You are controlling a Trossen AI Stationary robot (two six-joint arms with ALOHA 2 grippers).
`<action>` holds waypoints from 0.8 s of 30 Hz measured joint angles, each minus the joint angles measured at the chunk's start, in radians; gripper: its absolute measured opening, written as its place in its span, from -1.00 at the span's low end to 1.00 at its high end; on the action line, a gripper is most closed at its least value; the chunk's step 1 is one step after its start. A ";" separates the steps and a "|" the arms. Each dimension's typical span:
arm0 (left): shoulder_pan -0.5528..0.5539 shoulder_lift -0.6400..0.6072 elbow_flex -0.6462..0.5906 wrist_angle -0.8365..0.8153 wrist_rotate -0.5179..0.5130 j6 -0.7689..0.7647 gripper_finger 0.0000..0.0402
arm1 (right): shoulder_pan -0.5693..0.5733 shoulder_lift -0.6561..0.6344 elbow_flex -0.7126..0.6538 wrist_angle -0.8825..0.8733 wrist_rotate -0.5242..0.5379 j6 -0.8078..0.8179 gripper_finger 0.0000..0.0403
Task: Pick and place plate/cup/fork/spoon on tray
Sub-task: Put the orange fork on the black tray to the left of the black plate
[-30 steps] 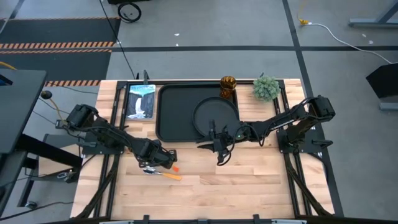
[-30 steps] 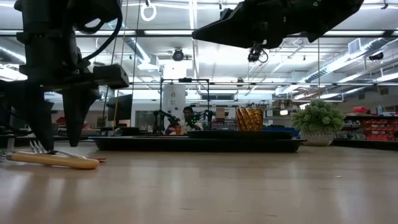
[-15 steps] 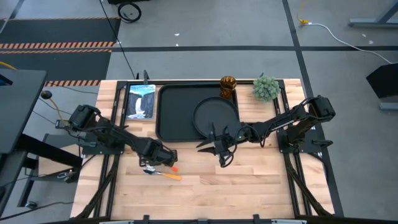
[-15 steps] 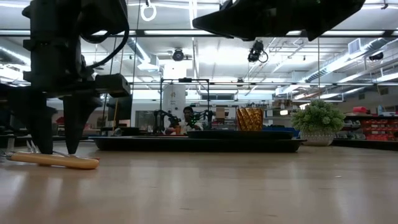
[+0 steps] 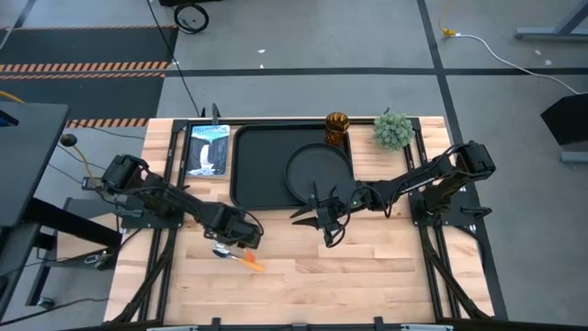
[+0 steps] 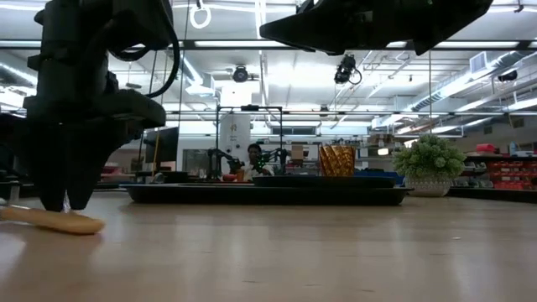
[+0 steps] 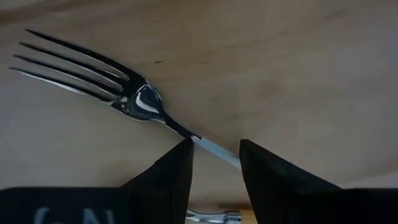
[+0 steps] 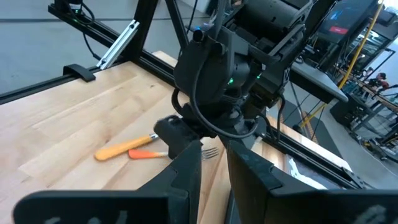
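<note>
The fork [image 7: 137, 102] lies on the wooden table at the near left, tines and neck silver, its orange handle [image 8: 146, 154] beside the spoon's yellow-orange handle [image 8: 115, 149]. My left gripper [image 5: 239, 239] points down over it and is open around its neck. The round black plate [image 5: 317, 170] lies in the black tray [image 5: 253, 165]. The amber cup [image 5: 337, 127] stands at the tray's far right corner. My right gripper [image 5: 326, 230] hovers part open and empty near the tray's near edge, just below the plate. My left gripper [image 7: 216, 149] has the fork's thin metal neck [image 7: 202, 142] between its two fingers, just behind the tines. The fingers come from above, pointing down, and lie across the fork. The fork lies flat on the table, its neck running slantwise through the gap.
A blue-white picture card [image 5: 207, 149] lies left of the tray. A fuzzy green plant ball [image 5: 393, 129] stands at the far right. Bare wood stretches along the table's near half. A person sits far behind the table [image 6: 253, 159].
My left gripper's fingers have come down around the fork's neck. The fork and spoon handles have turned on the table, their free ends swinging toward the near edge.
</note>
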 joint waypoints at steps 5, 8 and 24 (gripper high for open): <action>-0.014 0.000 0.000 -0.001 0.002 0.138 -0.29 | 0.000 0.000 0.000 0.000 0.000 0.000 -0.58; -0.015 0.000 0.000 -0.001 0.006 0.231 -0.29 | 0.000 0.000 0.000 0.000 0.000 0.000 -0.58; -0.018 0.000 0.000 0.003 -0.025 -0.186 -0.29 | 0.000 0.001 0.000 -0.001 0.000 0.000 -0.58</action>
